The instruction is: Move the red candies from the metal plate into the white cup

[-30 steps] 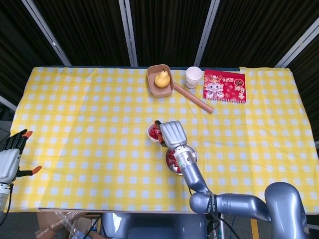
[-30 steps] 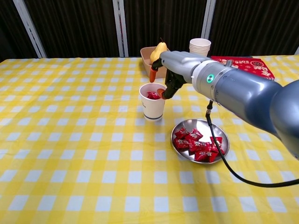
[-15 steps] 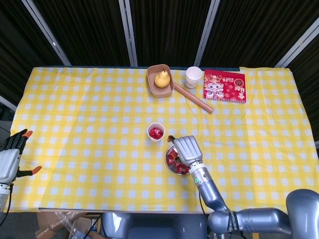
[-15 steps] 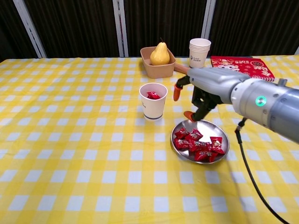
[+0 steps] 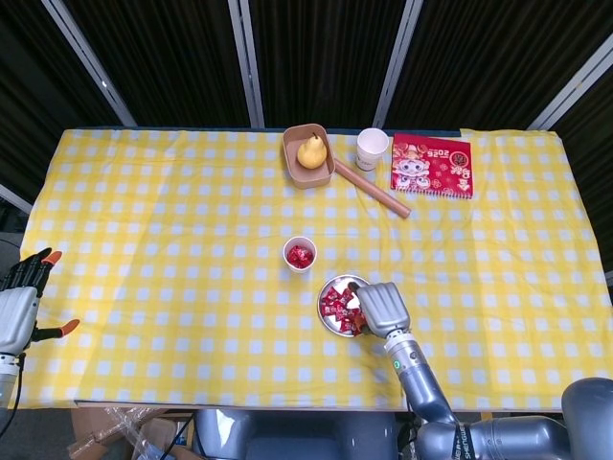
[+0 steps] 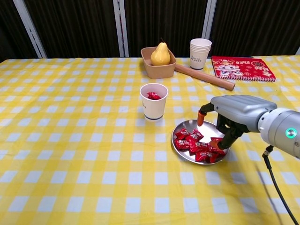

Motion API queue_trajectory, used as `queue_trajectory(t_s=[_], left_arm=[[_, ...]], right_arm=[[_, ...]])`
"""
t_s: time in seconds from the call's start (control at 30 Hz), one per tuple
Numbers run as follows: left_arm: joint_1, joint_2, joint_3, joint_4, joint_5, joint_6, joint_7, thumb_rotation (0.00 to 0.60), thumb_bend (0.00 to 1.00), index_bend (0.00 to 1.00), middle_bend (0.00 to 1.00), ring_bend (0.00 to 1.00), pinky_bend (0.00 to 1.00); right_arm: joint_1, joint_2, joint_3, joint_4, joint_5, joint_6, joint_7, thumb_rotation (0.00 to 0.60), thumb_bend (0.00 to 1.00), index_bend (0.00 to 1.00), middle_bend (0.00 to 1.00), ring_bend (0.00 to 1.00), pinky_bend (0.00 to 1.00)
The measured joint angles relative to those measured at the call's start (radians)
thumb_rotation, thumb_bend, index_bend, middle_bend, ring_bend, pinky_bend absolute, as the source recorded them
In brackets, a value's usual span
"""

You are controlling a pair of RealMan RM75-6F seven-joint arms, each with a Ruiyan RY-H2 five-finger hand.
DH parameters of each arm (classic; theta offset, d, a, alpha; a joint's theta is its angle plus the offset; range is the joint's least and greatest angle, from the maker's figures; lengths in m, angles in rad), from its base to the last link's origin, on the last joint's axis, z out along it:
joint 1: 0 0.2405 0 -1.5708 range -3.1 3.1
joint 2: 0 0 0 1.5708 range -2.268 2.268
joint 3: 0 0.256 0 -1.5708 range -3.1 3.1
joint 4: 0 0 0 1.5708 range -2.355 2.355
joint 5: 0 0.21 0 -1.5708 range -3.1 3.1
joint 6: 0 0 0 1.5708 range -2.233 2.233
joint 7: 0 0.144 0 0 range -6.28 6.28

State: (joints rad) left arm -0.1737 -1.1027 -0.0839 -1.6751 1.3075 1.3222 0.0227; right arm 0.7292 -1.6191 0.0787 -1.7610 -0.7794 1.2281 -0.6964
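The white cup (image 5: 300, 254) (image 6: 153, 101) stands mid-table with red candy inside. To its right lies the metal plate (image 5: 329, 315) (image 6: 185, 125), holding several red candies (image 6: 196, 143) (image 5: 335, 305). My right hand (image 5: 381, 307) (image 6: 233, 114) hovers over the plate's right side with its fingers apart. One orange fingertip (image 6: 216, 145) touches the candies at the plate's right rim, and another (image 6: 200, 117) stays raised above the plate. I see nothing held in it. My left hand (image 5: 21, 299) rests off the table's left edge, fingers spread and empty.
At the back stand a brown box with a pear (image 6: 160, 55) (image 5: 309, 153), a stack of white cups (image 6: 200, 53) (image 5: 372, 148), a wooden rod (image 6: 204, 77) (image 5: 372, 189) and a red booklet (image 6: 241, 68) (image 5: 432, 165). A yellow checked cloth (image 6: 75, 140) covers the table.
My right hand has swung from above the white cup rightward and down to the plate's right side. The cup and plate have not moved, and neither has the left hand.
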Motion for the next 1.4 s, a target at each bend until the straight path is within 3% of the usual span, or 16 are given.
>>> queue_trajectory(t_s=[0.5,0.87,1.4], left_arm=[[0.001,-0.002,-0.002,0.0,-0.003,0.002,0.004,0.6,0.01,0.05,0.0,0.0,0.0],[0.001,-0.001,-0.003,-0.001,-0.003,0.003,0.002,0.6,0.01,0.05,0.0,0.0,0.0],[0.001,0.001,-0.002,-0.003,-0.001,0.0,0.0,0.6,0.01,0.05,0.0,0.0,0.0]], right_arm=[[-0.032,-0.009,-0.006,0.052,0.019,-0.035,0.023,0.6,0.37,0.34,0.94,0.97,1.0],[-0.055,-0.029,-0.009,0.107,0.017,-0.075,0.059,0.6,0.37,0.49,0.94,0.97,1.0],[-0.051,-0.002,0.038,0.042,-0.045,-0.069,0.068,0.6,0.42,0.53,0.94,0.97,1.0]])
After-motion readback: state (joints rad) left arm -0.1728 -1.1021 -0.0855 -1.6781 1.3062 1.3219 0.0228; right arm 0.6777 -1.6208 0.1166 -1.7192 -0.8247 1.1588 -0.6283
